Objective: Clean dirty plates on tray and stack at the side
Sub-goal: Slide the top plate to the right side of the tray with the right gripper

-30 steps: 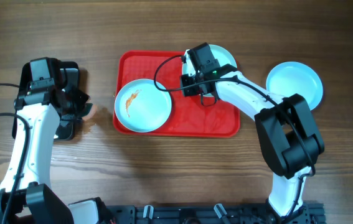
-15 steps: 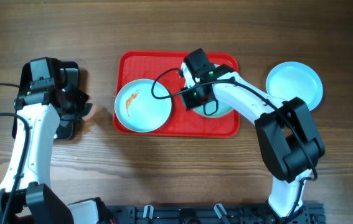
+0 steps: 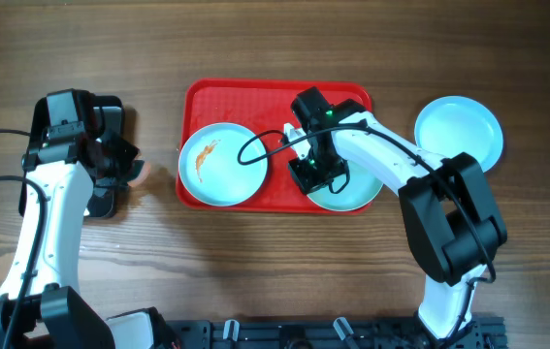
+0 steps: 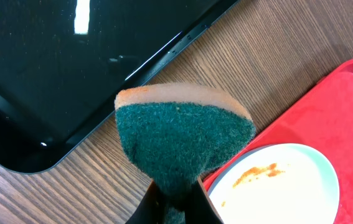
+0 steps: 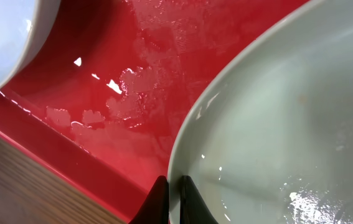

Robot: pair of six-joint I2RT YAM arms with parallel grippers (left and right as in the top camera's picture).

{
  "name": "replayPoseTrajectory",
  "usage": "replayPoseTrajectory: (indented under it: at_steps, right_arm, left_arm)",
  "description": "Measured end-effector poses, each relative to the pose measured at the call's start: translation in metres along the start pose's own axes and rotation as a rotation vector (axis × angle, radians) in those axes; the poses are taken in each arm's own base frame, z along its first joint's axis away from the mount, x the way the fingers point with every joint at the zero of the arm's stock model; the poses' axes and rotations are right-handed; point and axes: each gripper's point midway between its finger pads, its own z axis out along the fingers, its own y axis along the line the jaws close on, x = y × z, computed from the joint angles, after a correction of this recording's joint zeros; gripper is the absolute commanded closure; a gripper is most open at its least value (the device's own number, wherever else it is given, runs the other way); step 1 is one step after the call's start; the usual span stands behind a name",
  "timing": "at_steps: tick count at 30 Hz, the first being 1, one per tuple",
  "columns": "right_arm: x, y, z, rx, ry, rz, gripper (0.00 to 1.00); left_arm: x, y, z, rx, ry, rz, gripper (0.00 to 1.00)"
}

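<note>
one plate [image 3: 457, 131] lies on the table [image 3: 507, 242] right of the tray [image 3: 255, 92] — done, it seems. the right gripper [image 5: 169, 186] pinches a second plate [image 3: 360, 194] by its rim at the tray's near right; the smeared plate [image 3: 222, 165], on the tray's left, awaits the sponge [image 4: 182, 134] clamped in the left gripper [image 4: 176, 193].

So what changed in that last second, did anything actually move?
The right jaws closed on the rim of the right plate and dragged it from the tray's far right corner to its near right corner, toward the robot. The smeared plate, the plate on the table and the left jaws holding the sponge stayed put.
</note>
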Motion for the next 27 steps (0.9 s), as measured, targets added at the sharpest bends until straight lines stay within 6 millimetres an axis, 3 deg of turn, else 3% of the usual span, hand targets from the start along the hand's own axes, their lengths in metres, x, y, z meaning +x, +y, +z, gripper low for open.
replayPoseTrajectory:
  at_steps: [8, 11, 12, 14, 17, 20, 21, 27]
  right_arm:
    - [-0.002, 0.002, -0.007, 0.002, -0.002, -0.014, 0.94]
    - [-0.007, 0.006, -0.022, 0.005, -0.027, -0.004, 0.91]
    - [-0.011, 0.008, -0.032, 0.008, -0.050, 0.001, 0.85]
    - [-0.018, 0.011, -0.053, 0.020, -0.105, 0.015, 0.62]
    - [-0.025, 0.017, -0.087, 0.037, -0.194, 0.034, 0.38]
    - [-0.023, 0.019, -0.107, 0.043, -0.234, 0.048, 0.25]
    - [-0.021, 0.020, -0.110, 0.044, -0.239, 0.049, 0.15]
    - [-0.002, 0.004, -0.110, 0.118, -0.180, 0.189, 0.01]
  left_arm:
    - [0.000, 0.000, 0.000, 0.000, 0.000, 0.000, 0.96]
    - [0.000, 0.000, 0.000, 0.000, 0.000, 0.000, 0.96]
    - [0.000, 0.000, 0.000, 0.000, 0.000, 0.000, 0.96]
    - [0.000, 0.000, 0.000, 0.000, 0.000, 0.000, 0.96]
    - [0.000, 0.000, 0.000, 0.000, 0.000, 0.000, 0.96]
    - [0.000, 0.000, 0.000, 0.000, 0.000, 0.000, 0.96]
    - [0.000, 0.000, 0.000, 0.000, 0.000, 0.000, 0.96]
    - [0.000, 0.000, 0.000, 0.000, 0.000, 0.000, 0.96]
